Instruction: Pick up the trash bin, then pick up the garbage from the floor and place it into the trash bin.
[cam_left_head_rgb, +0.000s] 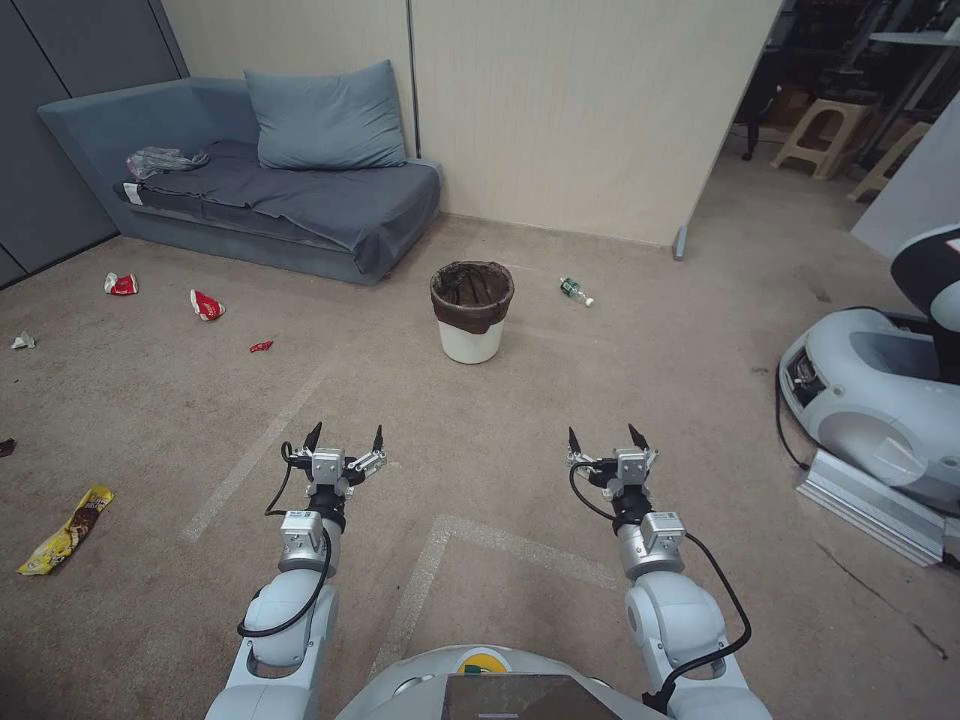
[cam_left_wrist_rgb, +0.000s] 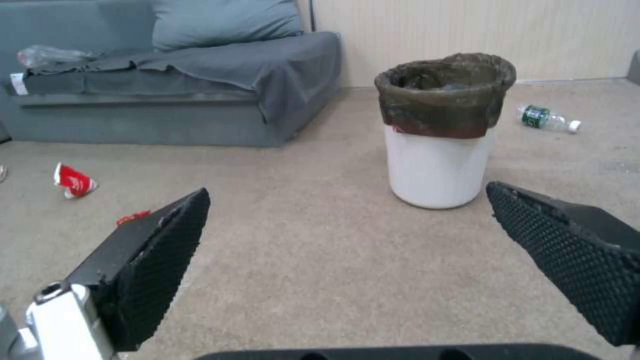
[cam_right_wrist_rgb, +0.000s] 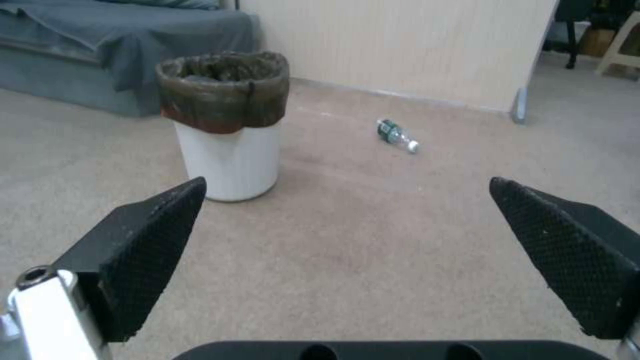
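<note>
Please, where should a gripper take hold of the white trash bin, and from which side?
Probably at the rim of the trash bin, coming from above. It stands upright and open-topped, and its round body looks too wide to span. The side nearest the robot is free; the left gripper and right gripper are both open.

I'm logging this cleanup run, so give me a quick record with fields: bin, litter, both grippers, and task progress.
bin: trash bin upright on carpet, ahead of the robot, not held
litter right of bin: bottle lying on its side
litter left: red packets, yellow wrapper
left gripper: open, empty, short of the bin
right gripper: open, empty, short of the bin
progress: nothing picked up yet
</note>
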